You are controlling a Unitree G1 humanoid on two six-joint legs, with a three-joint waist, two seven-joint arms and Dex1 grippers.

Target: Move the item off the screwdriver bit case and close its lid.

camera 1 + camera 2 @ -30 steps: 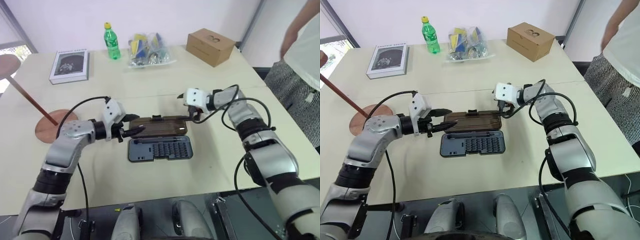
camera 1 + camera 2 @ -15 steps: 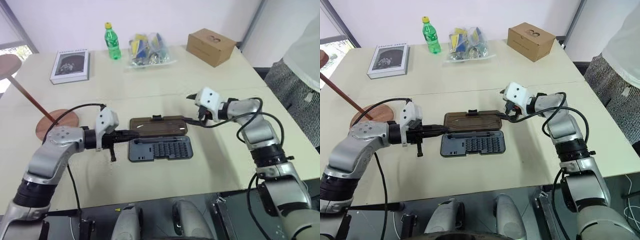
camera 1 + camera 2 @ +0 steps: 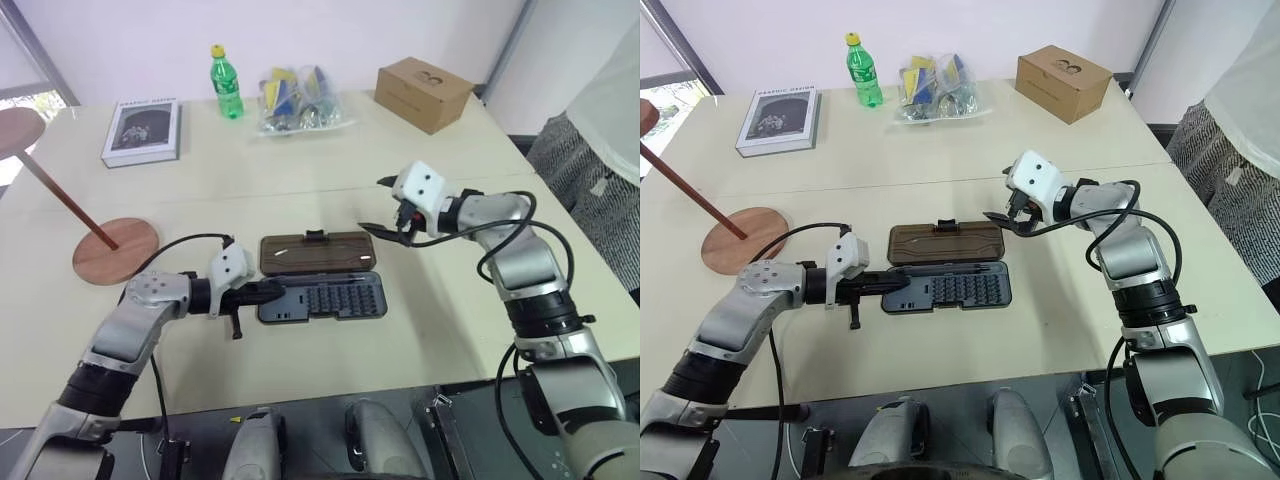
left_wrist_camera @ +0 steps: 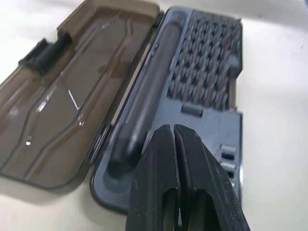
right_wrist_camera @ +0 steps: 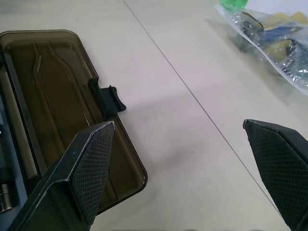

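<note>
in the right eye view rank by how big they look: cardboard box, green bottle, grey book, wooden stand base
1. grey book
2. cardboard box
3. wooden stand base, close to the box, so unsure
4. green bottle

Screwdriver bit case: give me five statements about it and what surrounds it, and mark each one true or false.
1. The lid of the screwdriver bit case lies open, flat on the table. True.
2. The wooden stand rests on the case. False: it stands on the table, well apart from the case, toward the robot's left.
3. The left gripper is shut, its tip at the case's end. True.
4. The right gripper is shut on the lid's clasp. False: its jaws are wide open and hold nothing.
5. The green bottle lies on its side. False: it stands upright near the book.
</note>
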